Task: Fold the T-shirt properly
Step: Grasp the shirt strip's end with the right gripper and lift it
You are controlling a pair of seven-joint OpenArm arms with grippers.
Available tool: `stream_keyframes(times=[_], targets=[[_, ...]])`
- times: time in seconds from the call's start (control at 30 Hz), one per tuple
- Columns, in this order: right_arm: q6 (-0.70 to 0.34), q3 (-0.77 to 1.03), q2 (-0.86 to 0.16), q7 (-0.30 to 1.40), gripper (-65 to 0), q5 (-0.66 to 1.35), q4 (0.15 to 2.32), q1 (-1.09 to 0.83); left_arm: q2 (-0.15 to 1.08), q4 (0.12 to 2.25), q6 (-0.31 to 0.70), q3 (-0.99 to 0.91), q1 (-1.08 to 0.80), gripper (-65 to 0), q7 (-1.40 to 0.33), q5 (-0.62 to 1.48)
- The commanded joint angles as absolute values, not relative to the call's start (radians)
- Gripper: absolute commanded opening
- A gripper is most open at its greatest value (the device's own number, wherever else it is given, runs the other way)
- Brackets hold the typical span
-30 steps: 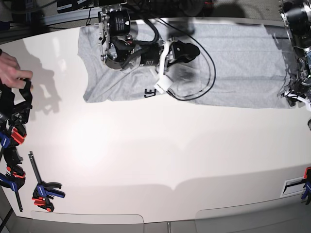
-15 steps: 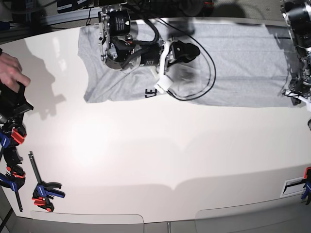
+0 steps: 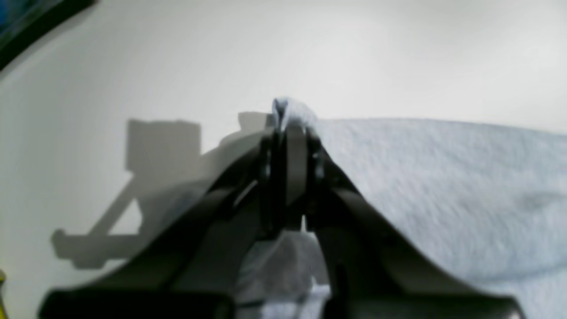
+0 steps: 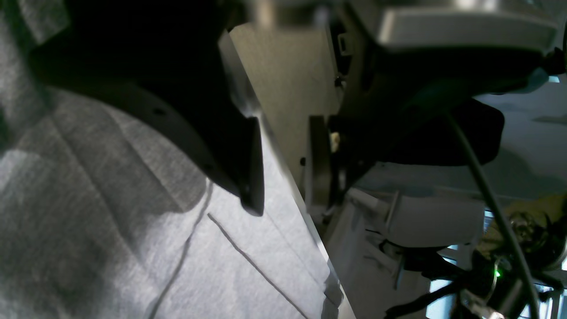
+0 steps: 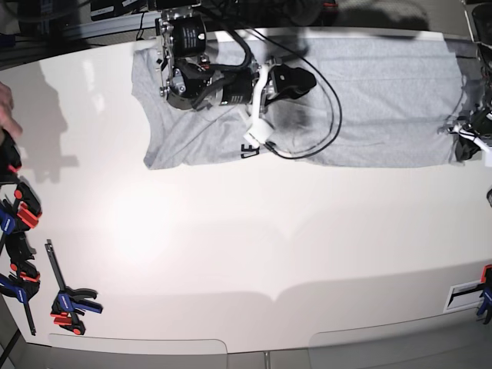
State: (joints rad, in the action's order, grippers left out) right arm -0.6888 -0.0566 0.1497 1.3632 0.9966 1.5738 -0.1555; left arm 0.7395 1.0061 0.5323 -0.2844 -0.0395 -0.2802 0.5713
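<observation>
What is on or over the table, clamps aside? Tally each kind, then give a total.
T-shirt: 1
Robot hands: 2 (left hand, right hand)
Person's hand: 1
Total: 4

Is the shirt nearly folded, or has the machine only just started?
Only just started, it seems. Done: the T-shirt lies spread along the far side of the table, with no cross fold visible. In hand: the left gripper is shut on a pinch of the shirt's edge. The right gripper rests over the cloth, not visibly gripping. Left: essentially all the folding.
</observation>
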Motion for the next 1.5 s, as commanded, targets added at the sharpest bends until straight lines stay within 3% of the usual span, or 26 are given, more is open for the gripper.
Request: stream_keyframes(times=[0.0, 0.2, 0.6, 1.0, 1.2, 1.33, 1.47], targets=[[-0.698, -0.059, 0.157, 1.352, -49.6, 1.029, 1.593, -0.145, 0.771, 1.045, 0.536, -0.315, -0.043, -65.0, -0.263, 0.585], [-0.698, -0.059, 0.157, 1.356, -49.6, 1.028, 1.593, -0.145, 0.771, 1.172, 0.540, -0.464, -0.160, -65.0, -0.312, 0.597], [-0.698, -0.058, 0.152, 1.362, -54.3, 1.022, 1.593, -0.147, 0.770, 1.207, 0.698, -0.720, -0.393, -65.0, -0.375, 0.869], [-0.698, -0.058, 0.153, 1.396, -54.3, 1.190, 1.594, -0.147, 0.742, 1.206, 0.698, -0.736, -0.468, -65.0, -0.397, 0.881], [-0.698, -0.060, 0.157, 1.316, -54.1, 1.130, 1.594, -0.128, 0.717, 1.206, 0.698, -0.736, -0.468, -65.0, -0.397, 0.881], [-0.698, -0.089, 0.157, 1.274, -45.6, 1.065, 1.593, -0.064, 0.712, 1.206, 0.698, -0.736, -0.468, -65.0, -0.402, 0.880], [-0.698, -0.150, 0.157, 1.160, -38.3, 0.860, 1.593, 0.009, 0.712, 1.206, 0.698, -0.736, -0.468, -65.0, -0.404, 0.880]])
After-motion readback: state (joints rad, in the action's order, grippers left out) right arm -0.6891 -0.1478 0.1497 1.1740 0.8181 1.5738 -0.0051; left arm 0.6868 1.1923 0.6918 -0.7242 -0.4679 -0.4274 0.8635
